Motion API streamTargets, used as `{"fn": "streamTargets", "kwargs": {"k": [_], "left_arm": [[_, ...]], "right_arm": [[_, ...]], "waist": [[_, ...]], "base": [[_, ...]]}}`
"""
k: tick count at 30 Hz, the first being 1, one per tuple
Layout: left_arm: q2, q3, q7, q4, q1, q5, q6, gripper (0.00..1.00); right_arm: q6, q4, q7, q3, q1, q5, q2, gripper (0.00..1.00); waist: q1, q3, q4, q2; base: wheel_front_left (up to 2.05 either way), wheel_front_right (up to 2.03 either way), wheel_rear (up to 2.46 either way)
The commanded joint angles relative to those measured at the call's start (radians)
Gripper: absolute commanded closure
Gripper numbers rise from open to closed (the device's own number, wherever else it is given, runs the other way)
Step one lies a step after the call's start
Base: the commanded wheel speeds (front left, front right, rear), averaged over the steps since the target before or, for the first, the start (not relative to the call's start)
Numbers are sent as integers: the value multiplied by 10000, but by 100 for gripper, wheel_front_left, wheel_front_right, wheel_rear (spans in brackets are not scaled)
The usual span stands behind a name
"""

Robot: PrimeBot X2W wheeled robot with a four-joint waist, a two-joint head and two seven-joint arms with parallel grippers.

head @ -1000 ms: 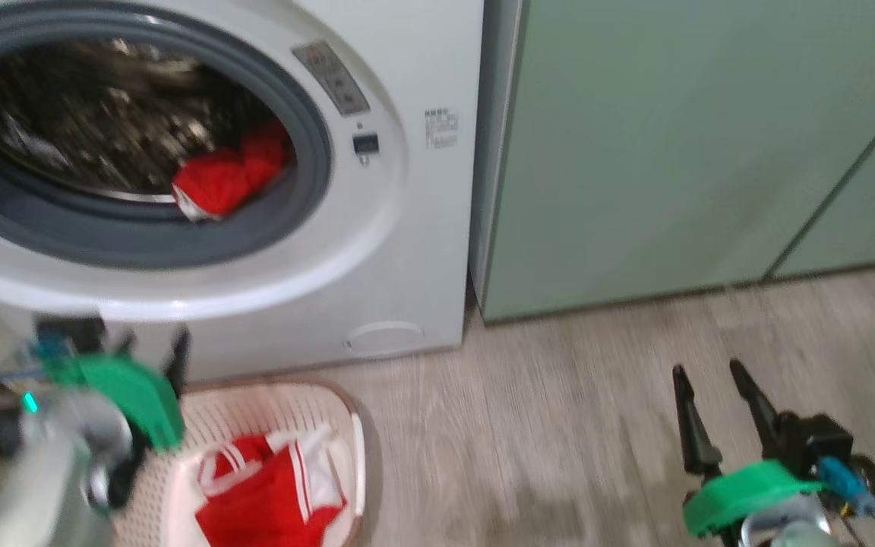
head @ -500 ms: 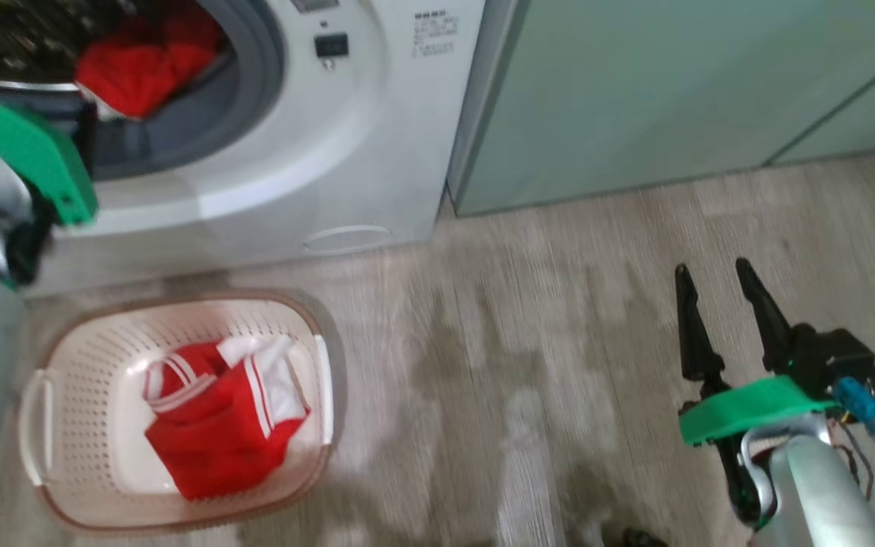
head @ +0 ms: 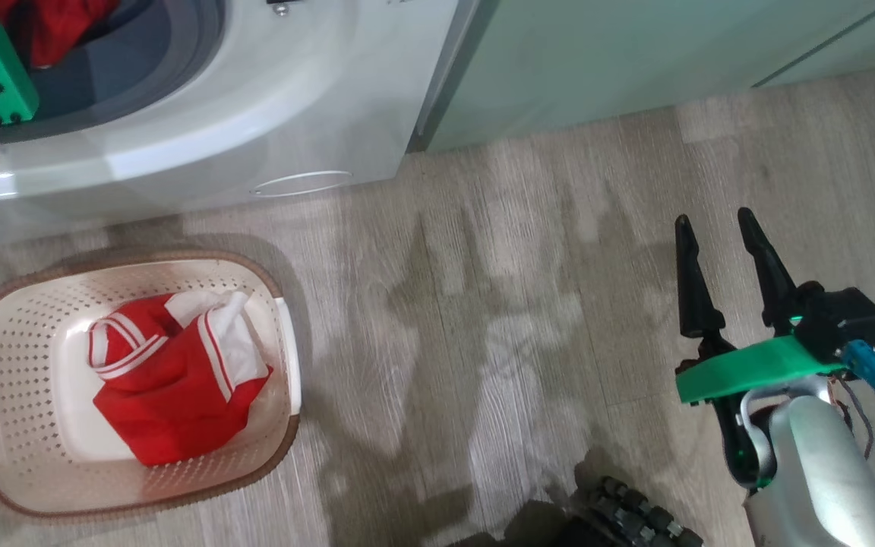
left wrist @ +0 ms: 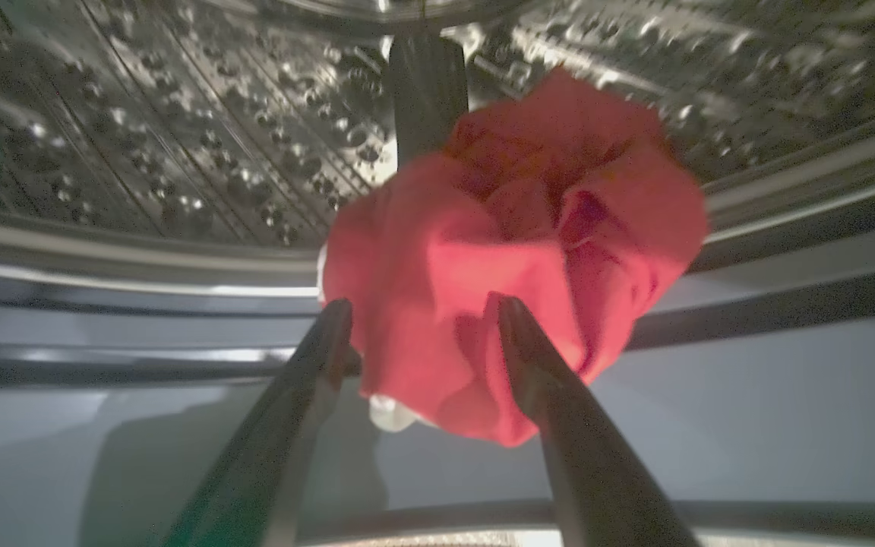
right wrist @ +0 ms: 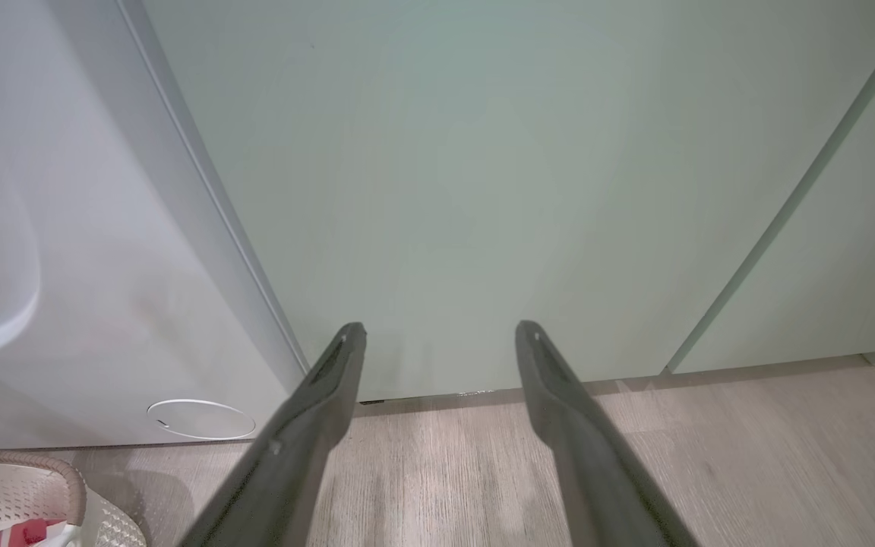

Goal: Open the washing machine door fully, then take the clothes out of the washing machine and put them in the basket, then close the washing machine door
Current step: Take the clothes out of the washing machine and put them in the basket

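Poised with left hand (left wrist: 422,304), spread wide, empty, at clothes (left wrist: 529,228) on drum lip (left wrist: 141,262). Could pinch shallow, drop fabric before basket (head: 20,357).

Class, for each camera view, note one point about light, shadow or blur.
Head view: soft shadows fall across the floor, glare streaks the washing machine. Left wrist view: dim drum with bright glints, red clothes slightly blurred. Right wrist view: even light on the cabinet.
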State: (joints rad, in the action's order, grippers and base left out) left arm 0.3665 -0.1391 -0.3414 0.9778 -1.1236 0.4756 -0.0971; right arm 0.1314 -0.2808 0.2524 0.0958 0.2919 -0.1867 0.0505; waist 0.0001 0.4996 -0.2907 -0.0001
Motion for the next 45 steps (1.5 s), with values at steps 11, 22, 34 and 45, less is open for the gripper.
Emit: {"fn": "streamTargets", "kwargs": {"k": [11, 22, 34, 45], "left_arm": [[61, -462, 580, 1497, -936, -197, -234, 100], [-108, -1479, 3622, 1822, 675, -967, 31, 100], [-742, -2604, 4689, 644, 3672, -1676, 362, 100], [-908, -3338, 2926, -1249, 7404, -1474, 445, 100]], "right_arm": [[-7, 272, 94, 111, 143, -53, -3, 0], [-7, -48, 94, -202, -646, 48, -3, 0], [-7, -368, 94, -125, -1378, 111, -3, 0], [-7, -505, 94, 48, -1605, 36, -3, 0]], "waist": [[-1, 47, 11, 1], [-1, -1678, 693, 1], [-1, -3216, 1517, 1], [-1, -3600, 1654, 1]], "base": [[0, 0, 0], [0, 0, 0], [0, 0, 0], [0, 0, 0]]}}
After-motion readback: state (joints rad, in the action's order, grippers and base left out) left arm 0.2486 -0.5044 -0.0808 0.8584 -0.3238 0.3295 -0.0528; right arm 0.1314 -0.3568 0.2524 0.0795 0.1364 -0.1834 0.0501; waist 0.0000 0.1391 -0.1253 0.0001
